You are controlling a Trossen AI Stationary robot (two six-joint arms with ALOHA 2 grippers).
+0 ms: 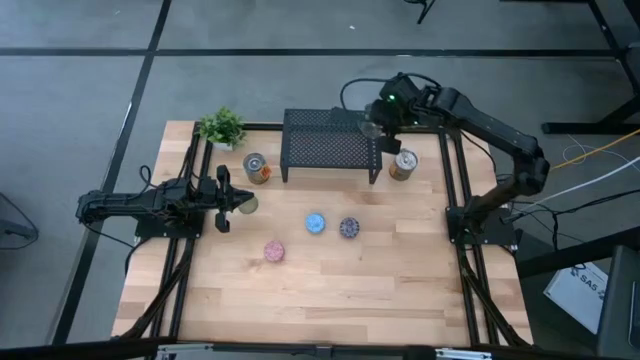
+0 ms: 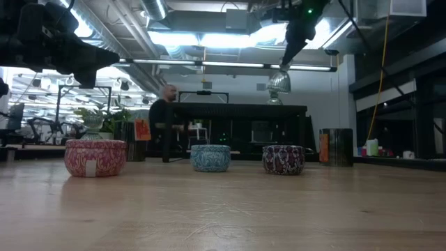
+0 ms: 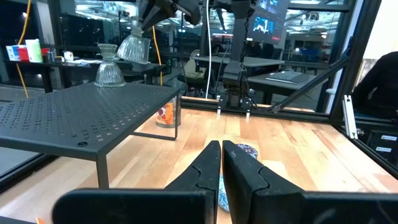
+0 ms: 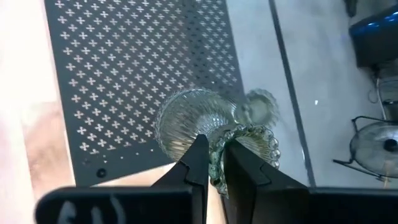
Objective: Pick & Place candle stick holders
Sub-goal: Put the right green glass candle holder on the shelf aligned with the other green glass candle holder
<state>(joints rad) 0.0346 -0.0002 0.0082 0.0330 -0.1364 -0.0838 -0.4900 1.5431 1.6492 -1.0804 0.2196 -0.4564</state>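
My right gripper [image 1: 385, 118] is shut on a clear glass holder [image 2: 279, 81] held above the right end of the black mesh stand [image 1: 333, 148]. A second clear glass holder [image 3: 110, 68] stands on that end of the stand. My left gripper [image 3: 221, 163] is shut and empty, above the table's left side. A greenish glass holder [image 1: 247, 204] stands on the table just beyond its tip. The pink [image 1: 274, 251], blue [image 1: 316, 223] and purple [image 1: 349, 227] holders stand in mid-table. Silver-and-orange cans stand at the stand's left [image 1: 257, 168] and right [image 1: 404, 164]. My right gripper pinches the glass holder by its beaded rim [image 4: 244, 144] between its two fingers, coming from above and pointing down. The holder hangs below the fingers, its wide ribbed bell [image 4: 185, 121] downward and a little tilted. It is lifted clear of the stand.
A small green potted plant [image 1: 222, 127] stands at the table's far left corner. Bare wood lies along the near half of the table [image 1: 330, 300]. A person [image 2: 166, 111] shows in the room beyond the table.
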